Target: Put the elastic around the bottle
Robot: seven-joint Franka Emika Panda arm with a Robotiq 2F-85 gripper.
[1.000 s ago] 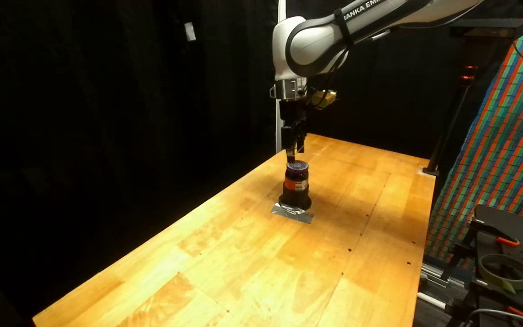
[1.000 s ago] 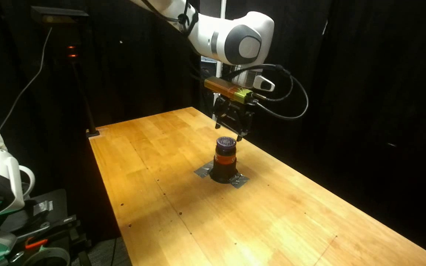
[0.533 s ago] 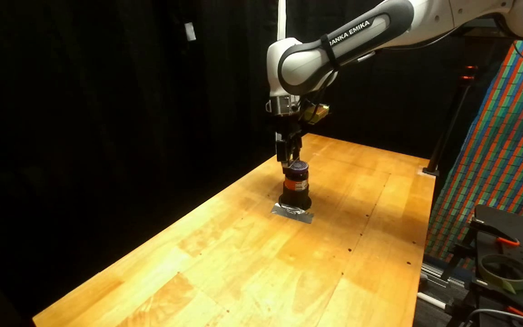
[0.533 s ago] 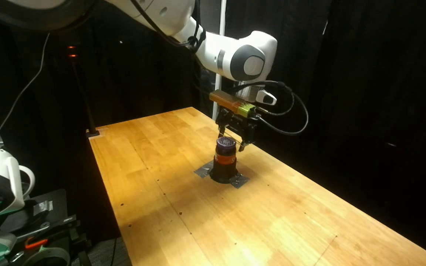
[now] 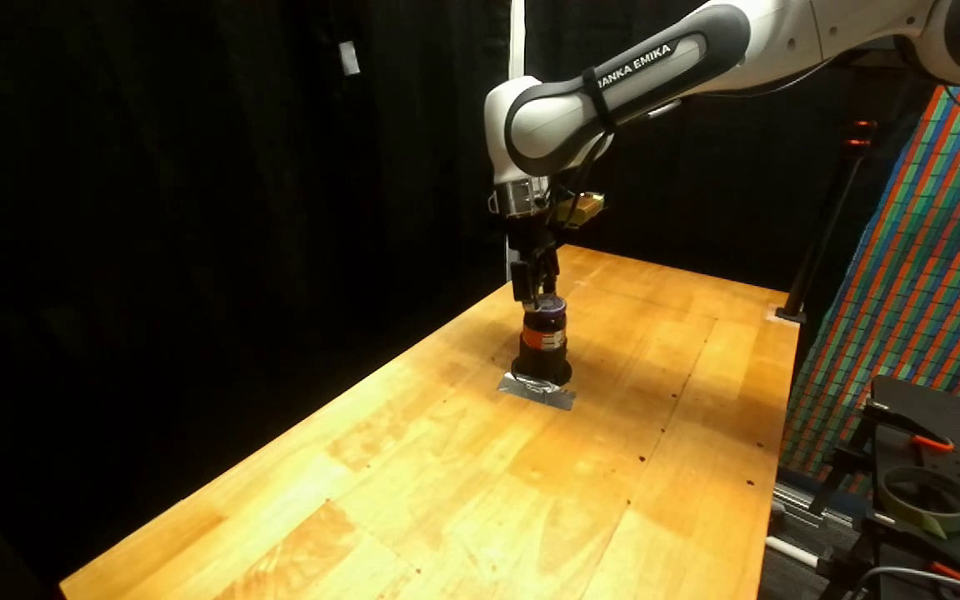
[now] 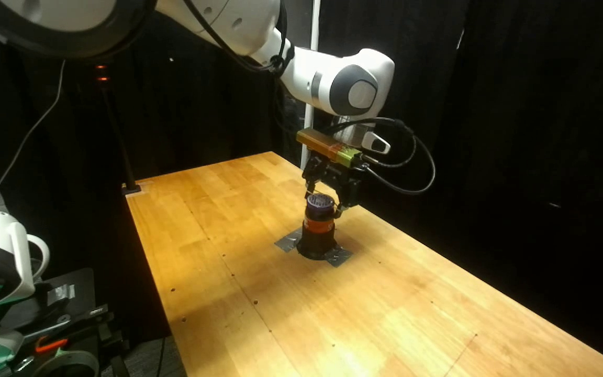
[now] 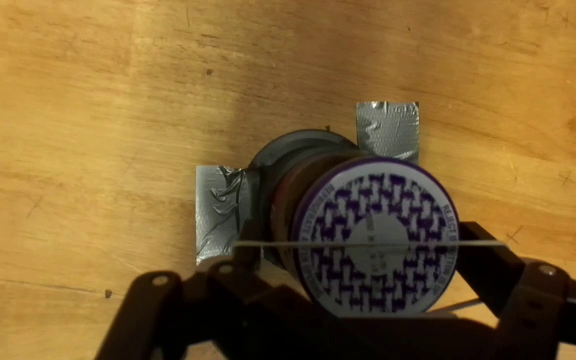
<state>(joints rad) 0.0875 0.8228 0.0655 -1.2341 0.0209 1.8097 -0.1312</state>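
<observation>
Bottle (image 6: pixel 319 224) standing, elastic (image 7: pixel 369 244) stretched

Upright it stands in a black holder (image 6: pixel 316 246) — and in the wrist view the elastic cuts straight across its lid (image 7: pixel 378 225), nine o'clock to three; touching or clear, I can't tell. The gripper (image 6: pixel 324 201) has its fingers (image 7: pixel 488 272) spread apart, the elastic strung between them! From the lid, tape (image 7: pixel 218 210) shows at nine o'clock, a second strip (image 7: pixel 388 127) at twelve — and the wooden table (image 6: pixel 385 303) lies all around.
</observation>
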